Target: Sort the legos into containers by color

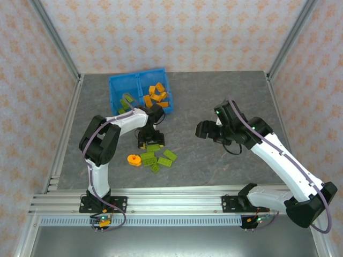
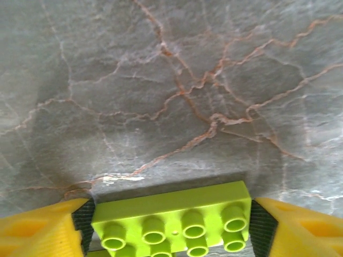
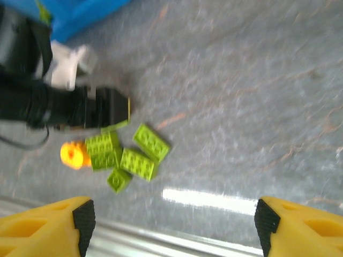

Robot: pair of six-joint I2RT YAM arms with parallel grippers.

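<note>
- The lime green brick is light, rigid moulded plastic with slick flat sides and a studded top. It won't give under pressure, but I judge that a skewed pinch could squirt it out. The best hold is across two opposite flat faces, low on the body and clear of the studs.
- My left gripper is closing on it that way. The brick lies studs up, crosswise between my fingers, with a dark pad by each short end. I judge it not yet clamped, and it seems to rest on the table.
- On the near side of that gripper lie the loose green bricks and the round orange piece, close together.
- The blue bin stands just beyond my left gripper. Its left compartment holds green bricks and its right holds orange, so the carry should be short.
- My right gripper hangs spread wide with nothing between its fingers, over bare table. The loose pile lies ahead of it and to its left.
</note>
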